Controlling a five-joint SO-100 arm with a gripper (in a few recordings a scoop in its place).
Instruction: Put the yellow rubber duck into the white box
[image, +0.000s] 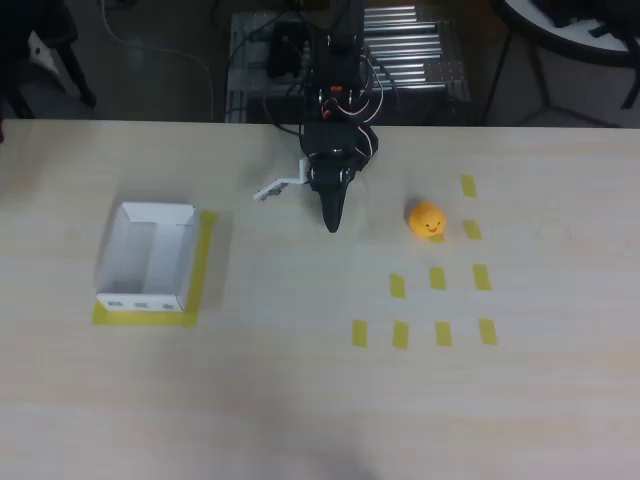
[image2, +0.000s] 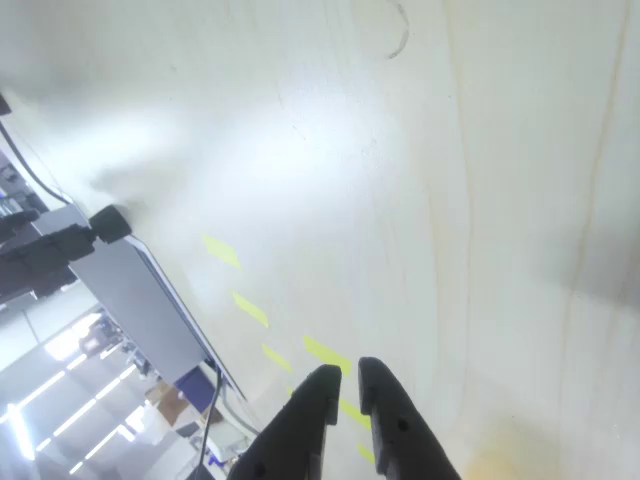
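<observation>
The claw (image: 332, 222) hung over the bare desk (image: 300, 400) with its two fingers pressed almost together and nothing between them; in the wrist view the claw (image2: 345, 380) showed only a thin slit between the dark tips, with pale desk (image2: 500, 200) beyond. So no part of the task was done yet, as far as the pictures showed: the grab, the carry and the drop all remained.

Nearest to the claw, just off to its right in the overhead view, the duck (image: 427, 219) sat upright on the desk, apart from the tips and untouched. Around and beyond the duck lay the yellow tape strips (image: 437, 278), flat on the surface.

Farther off, well to the claw's left in the overhead view, stood the box (image: 125, 272), open and holding nothing, on its yellow tape outline (image: 204, 262).

By my reading, the claw would first need to spread and swing toward the duck.
</observation>
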